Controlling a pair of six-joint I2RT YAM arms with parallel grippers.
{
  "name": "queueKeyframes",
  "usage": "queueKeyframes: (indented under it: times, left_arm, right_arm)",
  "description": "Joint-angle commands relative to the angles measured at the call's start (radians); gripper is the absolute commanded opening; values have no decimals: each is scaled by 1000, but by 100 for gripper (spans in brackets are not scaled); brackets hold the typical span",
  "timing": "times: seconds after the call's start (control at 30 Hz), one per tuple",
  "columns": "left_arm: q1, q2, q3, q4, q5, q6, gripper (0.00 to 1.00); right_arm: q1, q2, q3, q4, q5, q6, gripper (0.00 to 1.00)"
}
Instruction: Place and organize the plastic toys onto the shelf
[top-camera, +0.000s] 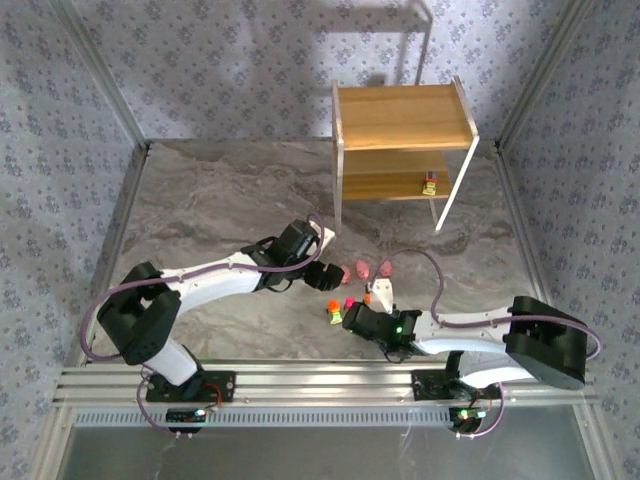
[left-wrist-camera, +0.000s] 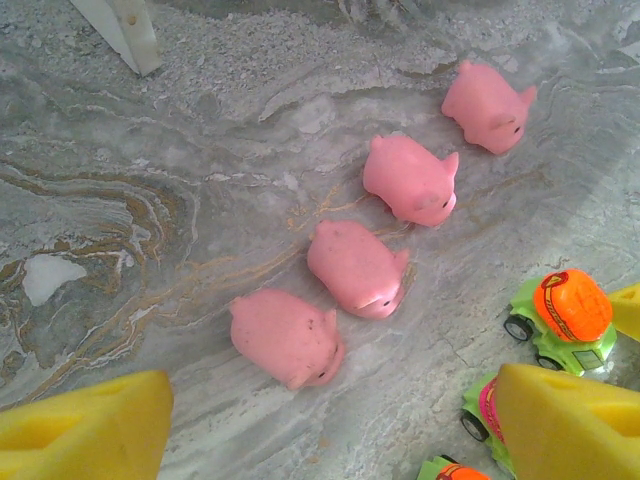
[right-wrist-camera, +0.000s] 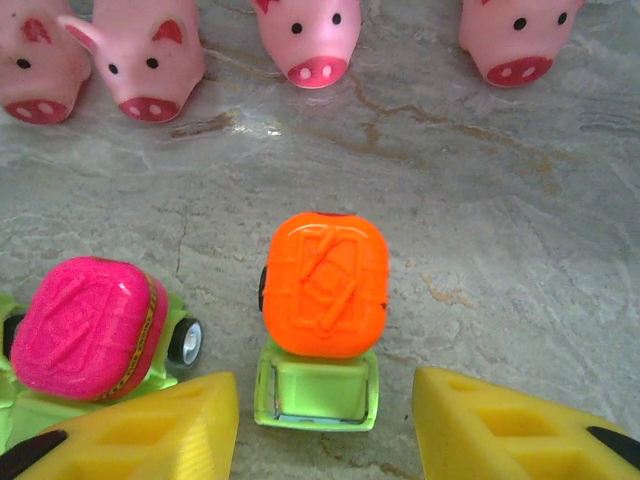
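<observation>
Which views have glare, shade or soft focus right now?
Top external: even light, the pigs are just pink specks, and the shelf has a shaded lower board. Left wrist: pigs crisp, right edge washed out, left gripper's fingers blurred. Right wrist: orange-topped toy sharp, small glare patch on the marble, right gripper's fingers slightly soft.

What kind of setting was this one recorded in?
Probably a staged tabletop robot cell, not a home: patterned backdrop walls in metal framing, a marble-look tabletop, and two arms bolted to an aluminium rail.
</observation>
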Motion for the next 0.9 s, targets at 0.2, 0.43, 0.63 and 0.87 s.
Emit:
queueKeyframes:
  times: [0.2,0.43,0.63,0.87]
  left_arm:
    - [3,-20,23,-7,8,7,84]
    - [3,-20,23,-8,7,7,84]
    - [3,-22,23,-10,3,8,84]
    - [5,-21,23,-10,0,8,84]
  right_arm:
    - [-34,30,24,21,-12,-48,49]
    - [-47,38,34,43,-21,-72,49]
    - [-65,61,38,58,-28,-79,47]
    - [-67,71,35,50,-25,-73,44]
